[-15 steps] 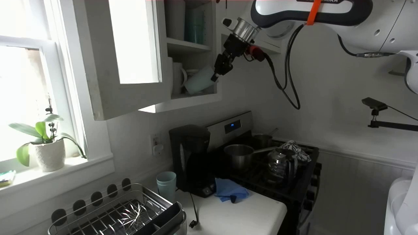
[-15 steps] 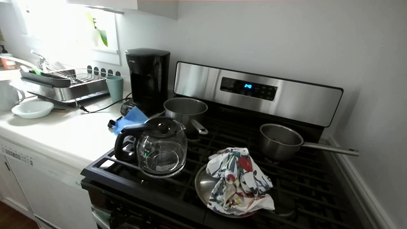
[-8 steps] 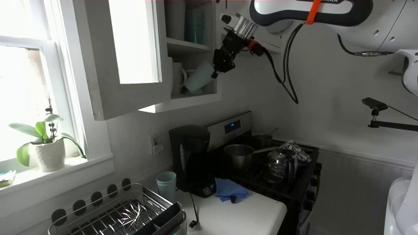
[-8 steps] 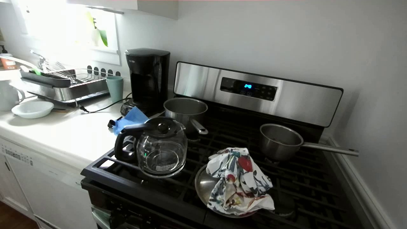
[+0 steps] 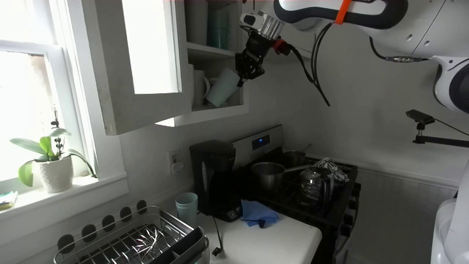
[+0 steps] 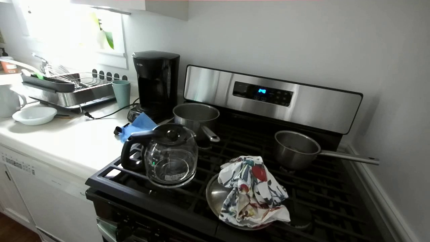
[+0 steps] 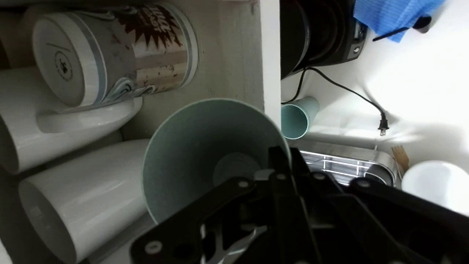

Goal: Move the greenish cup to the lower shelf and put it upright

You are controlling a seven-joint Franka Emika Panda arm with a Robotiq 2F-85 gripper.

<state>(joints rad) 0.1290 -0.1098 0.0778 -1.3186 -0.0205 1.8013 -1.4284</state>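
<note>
The greenish cup (image 5: 222,88) is tilted in the cabinet's lower compartment, its base down and left, its mouth up toward my gripper. In the wrist view I look into the open mouth of the cup (image 7: 205,135). My gripper (image 5: 240,83) is shut on the cup's rim; in the wrist view the gripper (image 7: 287,154) has one finger inside the wall and one outside. The lower shelf (image 5: 216,114) is just below the cup; its board also shows in the wrist view (image 7: 231,55). I cannot tell whether the cup's base touches it.
A white handled mug (image 5: 199,88) stands beside the cup's base. In the wrist view a printed mug (image 7: 146,47) and a white cup (image 7: 99,190) are close by. The upper board (image 5: 210,50) is above. The open cabinet door (image 5: 146,106) hangs at the left.
The cup has turned more upright, its mouth end rising while its base stays low. My gripper has rotated with it, and the wrist and arm have shifted slightly left.
</note>
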